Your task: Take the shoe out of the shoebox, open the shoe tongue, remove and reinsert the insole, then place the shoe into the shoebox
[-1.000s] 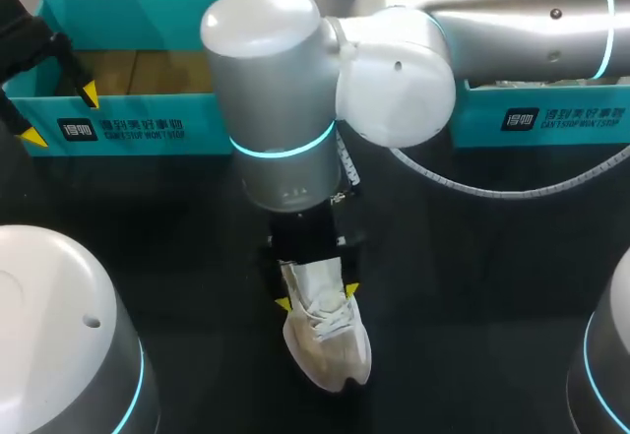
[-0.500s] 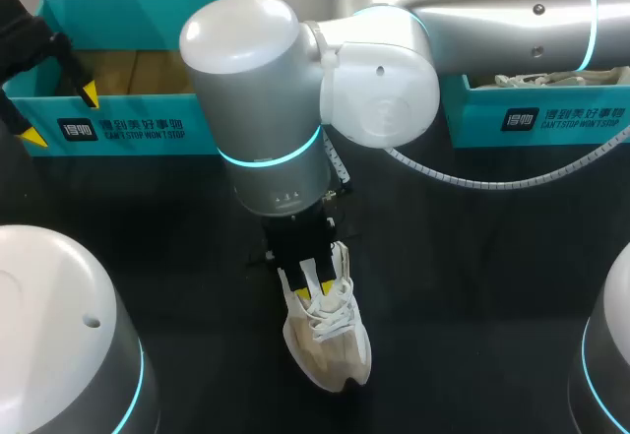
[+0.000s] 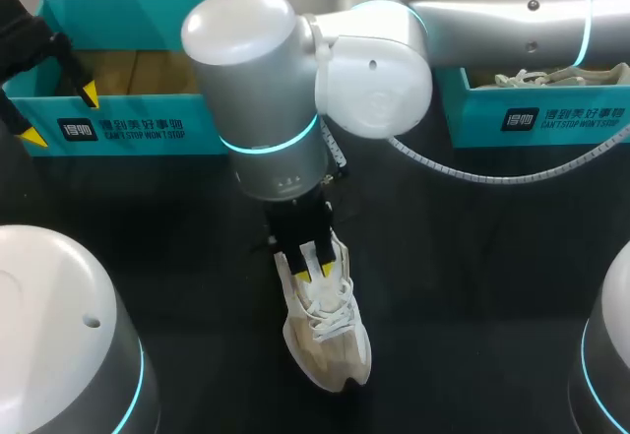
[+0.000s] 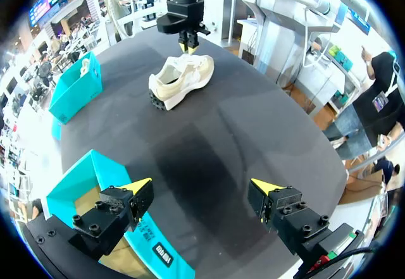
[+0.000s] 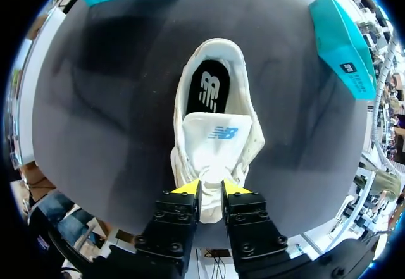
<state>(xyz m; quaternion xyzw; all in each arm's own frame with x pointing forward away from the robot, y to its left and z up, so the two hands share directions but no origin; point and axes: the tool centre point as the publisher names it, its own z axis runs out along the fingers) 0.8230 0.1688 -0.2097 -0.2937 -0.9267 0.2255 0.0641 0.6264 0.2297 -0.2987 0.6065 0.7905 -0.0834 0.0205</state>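
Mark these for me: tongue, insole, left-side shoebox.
tongue (image 5: 212, 151): right wrist view, on the white fabric next to its blue logo.
insole (image 5: 209, 89): right wrist view, on the black surface in the heel opening.
shoebox (image 3: 128, 107): head view, on its teal front wall.

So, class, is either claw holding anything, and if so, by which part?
The right claw is shut on the white sneaker, pinching it by the tongue. The left claw is open and holds nothing.

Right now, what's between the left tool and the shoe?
Nothing: in the left wrist view only bare black table lies between the open left tool and the shoe.
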